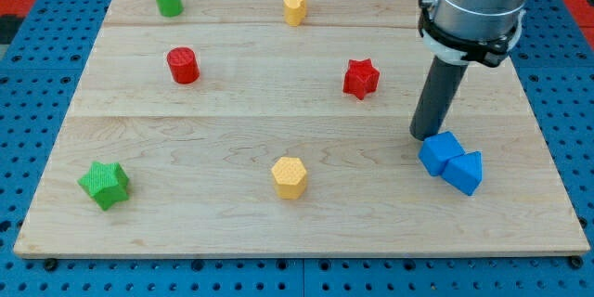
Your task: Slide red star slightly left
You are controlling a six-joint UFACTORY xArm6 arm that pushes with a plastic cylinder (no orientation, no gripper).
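A pale wooden board (297, 213) lay on a blue pegboard bench, with small blocks scattered well apart across it. You had the red star (361, 78) sitting right of centre, toward the far half of the board, with bare wood on its left. That suited the job, since a short push leftward would meet nothing.

Your tool had no claw to spread or close, only a dark rod, and it held nothing. You had my tip (428, 136) down at the board on the right side, nearer than the star and well to its right, just beside the far-left corner of two blue blocks (451, 161) that touched each other. Whether it actually touched the blue one, you could not tell.

From there, you would likely have needed to carry the tip farther away, to the star's right face, before pushing left.

Elsewhere stood a red cylinder (183, 65), a green cylinder (168, 0), a green star (104, 184) and two yellow blocks (290, 177).
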